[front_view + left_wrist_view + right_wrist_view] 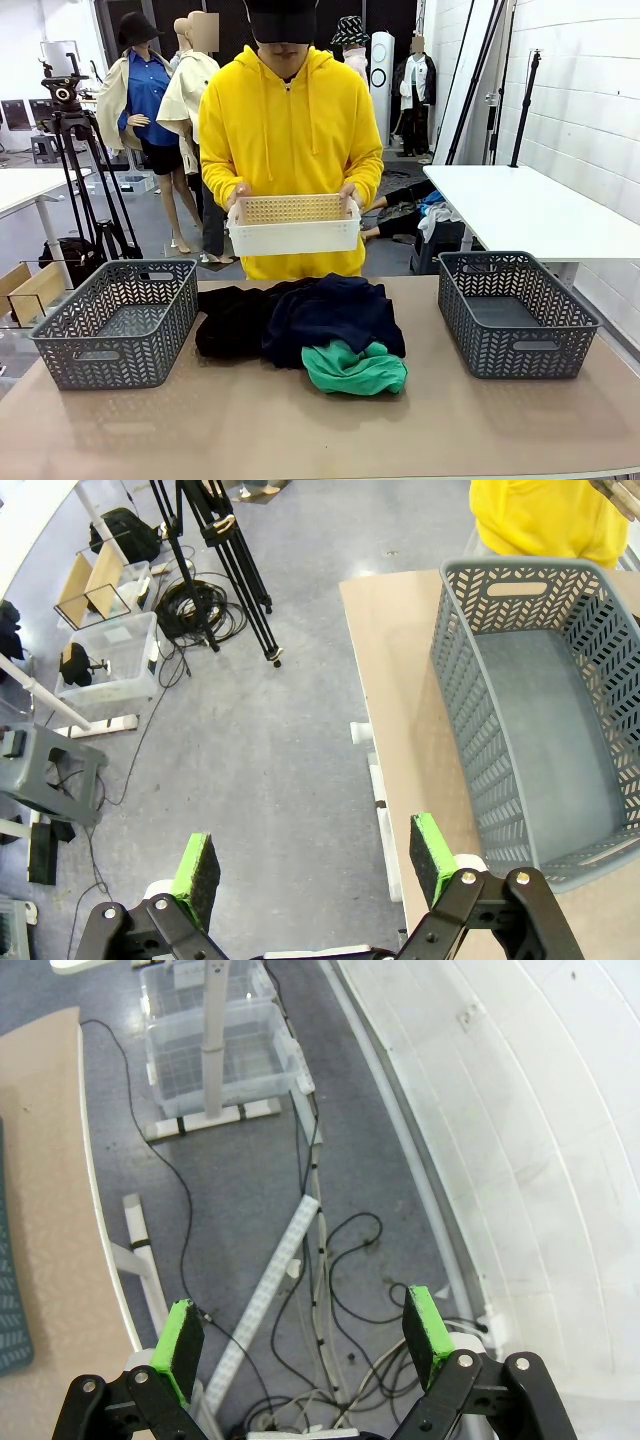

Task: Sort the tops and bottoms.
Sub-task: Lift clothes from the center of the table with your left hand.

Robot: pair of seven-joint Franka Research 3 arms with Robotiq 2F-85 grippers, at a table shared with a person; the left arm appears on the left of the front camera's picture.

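Sorting not yet begun: clothes pile [300, 320] (black, navy, green) on counter [300, 435] btwn grey L basket [110, 338] & R basket [510, 342]; L end effector [312, 860] & R end effector [300, 1328] wide, empty; next likely needs a reach-in, pinching one garment.

— What's crowding your left gripper [310, 865]?
— A grey basket [470, 730] wall just beside it on one side, open floor [280, 730] on the other.
— And your right gripper [305, 1335]?
— Floor ahead of it, with the table [55, 1210] edge off to one side.
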